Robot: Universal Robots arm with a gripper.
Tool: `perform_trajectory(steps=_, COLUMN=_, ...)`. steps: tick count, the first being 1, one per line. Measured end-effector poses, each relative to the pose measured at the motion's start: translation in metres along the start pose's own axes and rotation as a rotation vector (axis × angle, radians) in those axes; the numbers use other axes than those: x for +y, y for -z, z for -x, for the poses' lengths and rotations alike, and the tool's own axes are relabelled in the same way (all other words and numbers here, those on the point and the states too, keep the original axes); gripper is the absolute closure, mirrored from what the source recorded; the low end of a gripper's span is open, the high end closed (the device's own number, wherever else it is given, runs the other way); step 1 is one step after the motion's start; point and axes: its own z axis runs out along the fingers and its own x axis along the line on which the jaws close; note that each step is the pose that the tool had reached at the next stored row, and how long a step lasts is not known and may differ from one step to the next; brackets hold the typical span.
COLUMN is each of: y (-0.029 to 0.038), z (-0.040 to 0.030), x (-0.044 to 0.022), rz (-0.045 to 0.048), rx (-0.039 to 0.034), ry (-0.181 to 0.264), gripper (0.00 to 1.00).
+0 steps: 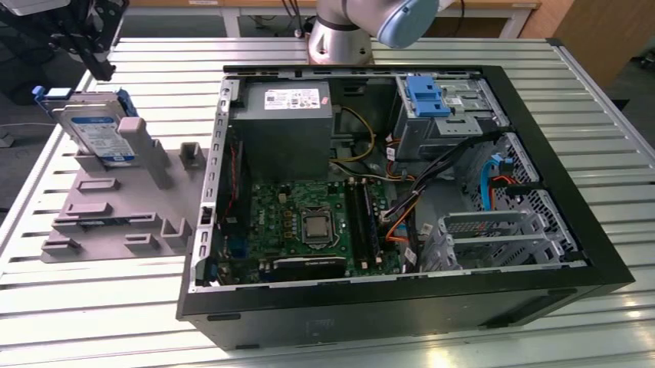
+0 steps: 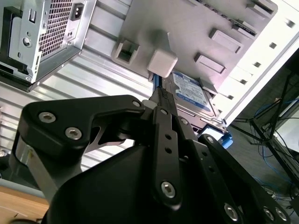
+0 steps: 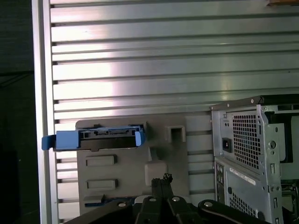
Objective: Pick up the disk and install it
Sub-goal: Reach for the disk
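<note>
The disk (image 1: 94, 132) is a silver drive with a white-and-blue label in a blue carrier bracket. It stands tilted on edge in a slot of a grey holder plate (image 1: 113, 211) at the exterior view's left. In the first wrist view the disk (image 3: 110, 134) appears edge-on, and in the second wrist view its label (image 2: 191, 91) faces the camera. My gripper (image 1: 101, 70) hangs above the disk, clear of it. Its dark fingers (image 3: 161, 179) lie together with nothing between them, and they point at the holder plate (image 3: 121, 163) in the first wrist view.
An open computer case (image 1: 409, 310) lies on the slatted metal table (image 1: 103, 307), to the right of the holder plate. Inside are a grey power supply (image 1: 287, 115), a motherboard (image 1: 307, 222), cables and a drive bay with a blue bracket (image 1: 425, 96). The case's rear panel (image 3: 252, 154) is close to the plate.
</note>
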Motion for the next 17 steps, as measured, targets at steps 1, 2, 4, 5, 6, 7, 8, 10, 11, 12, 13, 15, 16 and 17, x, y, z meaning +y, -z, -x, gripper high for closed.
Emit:
perform_trajectory(steps=1, y=-0.0001, z=-0.001, x=-0.0001, rz=0.0, rx=-0.0001, ry=0.0, gripper=0.89)
perform_trajectory(steps=2, y=-0.0001, z=-0.002, x=-0.0002, rz=0.0, rx=-0.0001, ry=0.0, gripper=0.89)
perform_trajectory(steps=4, y=-0.0002, z=-0.0038, x=-0.0003, rz=0.0, rx=0.0, ry=0.0, gripper=0.89)
perform_trajectory(steps=5, y=-0.0002, z=-0.0047, x=-0.0004, rz=0.0001, rx=-0.0001, ry=0.0, gripper=0.89)
perform_trajectory(steps=6, y=-0.0003, z=-0.0055, x=-0.0004, rz=0.0, rx=-0.0001, ry=0.0, gripper=0.89)
perform_trajectory(steps=7, y=-0.0003, z=-0.0064, x=-0.0005, rz=0.0, rx=0.0, ry=0.0, gripper=0.89)
perform_trajectory(steps=8, y=-0.0004, z=-0.0074, x=-0.0005, rz=0.0001, rx=-0.0001, ry=0.0, gripper=0.89)
perform_trajectory(steps=10, y=-0.0005, z=-0.0093, x=-0.0006, rz=0.0, rx=-0.0001, ry=0.0, gripper=0.89)
perform_trajectory(steps=11, y=-0.0005, z=-0.0101, x=-0.0007, rz=0.0, rx=-0.0001, ry=0.0, gripper=0.89)
perform_trajectory(steps=12, y=-0.0005, z=-0.0109, x=-0.0007, rz=0.0, rx=-0.0001, ry=0.0, gripper=0.89)
perform_trajectory(steps=13, y=-0.0006, z=-0.0118, x=-0.0008, rz=0.0, rx=-0.0001, ry=0.0, gripper=0.89)
perform_trajectory(steps=15, y=-0.0007, z=-0.0138, x=-0.0009, rz=0.0, rx=-0.0001, ry=0.0, gripper=0.89)
perform_trajectory(steps=16, y=-0.0007, z=-0.0147, x=-0.0009, rz=0.0, rx=-0.0001, ry=0.0, gripper=0.89)
perform_trajectory(steps=17, y=-0.0007, z=-0.0157, x=-0.001, rz=0.0, rx=-0.0001, ry=0.0, gripper=0.89)
